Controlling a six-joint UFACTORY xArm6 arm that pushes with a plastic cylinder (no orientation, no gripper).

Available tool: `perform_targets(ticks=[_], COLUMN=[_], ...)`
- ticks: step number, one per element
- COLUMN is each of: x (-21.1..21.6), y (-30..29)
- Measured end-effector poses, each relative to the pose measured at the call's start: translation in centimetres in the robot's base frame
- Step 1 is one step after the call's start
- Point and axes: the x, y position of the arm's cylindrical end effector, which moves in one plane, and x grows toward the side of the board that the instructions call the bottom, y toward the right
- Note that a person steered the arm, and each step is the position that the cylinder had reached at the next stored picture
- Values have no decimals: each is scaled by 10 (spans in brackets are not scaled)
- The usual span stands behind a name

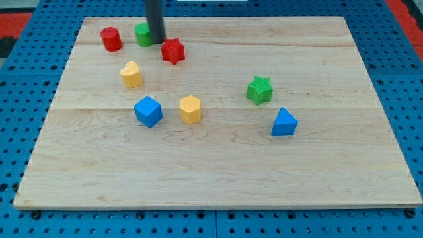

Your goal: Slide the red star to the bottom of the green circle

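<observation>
The red star (173, 51) lies near the view's top left, just right of and slightly below the green circle (143, 34), which is partly hidden behind my rod. My tip (157, 41) rests on the board between the two, touching or nearly touching the green circle's right side and just up-left of the red star.
A red cylinder (111, 39) sits left of the green circle. A yellow heart-like block (131, 75) lies below it. A blue cube (148, 111) and a yellow hexagon (190, 109) sit mid-board. A green star (260, 90) and a blue triangle (284, 123) lie to the right.
</observation>
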Motion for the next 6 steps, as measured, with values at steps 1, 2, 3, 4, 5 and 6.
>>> perform_targets(ticks=[1, 2, 3, 4, 5, 6], x=[-14, -1, 39, 39, 39, 52], y=[10, 98, 120, 77, 31, 55])
